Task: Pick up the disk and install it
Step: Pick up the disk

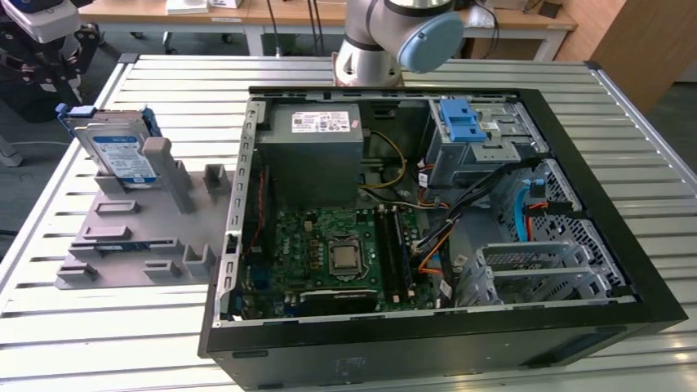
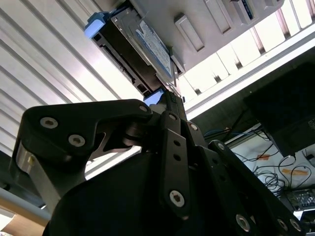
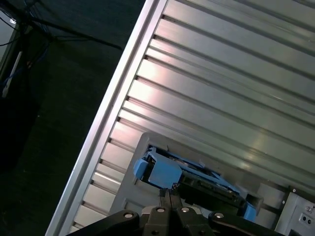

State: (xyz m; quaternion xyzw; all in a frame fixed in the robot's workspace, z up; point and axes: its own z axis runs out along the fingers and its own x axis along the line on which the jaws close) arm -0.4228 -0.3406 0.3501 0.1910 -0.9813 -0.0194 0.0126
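Note:
The disk (image 1: 117, 149) stands upright in a grey holder (image 1: 136, 224) on the exterior view's left, silver with a blue-and-white label and a blue bracket around it. My gripper (image 3: 169, 193) hangs a short way off the disk (image 3: 199, 183) with its fingers together and nothing between them. In the second wrist view the fingertips of the gripper (image 2: 170, 102) point toward the disk's (image 2: 143, 46) near blue corner without touching it. In the exterior view the black and white end of the arm (image 1: 38, 45) sits beyond the holder at the far left.
An open computer case (image 1: 234, 237) lies on the slatted metal table (image 1: 120, 343) to the holder's right. Inside are a grey power supply box (image 1: 316, 131), a motherboard (image 1: 338, 253), cables and a drive bay with a blue latch (image 1: 463, 122). The arm's base (image 1: 381, 41) stands behind the case.

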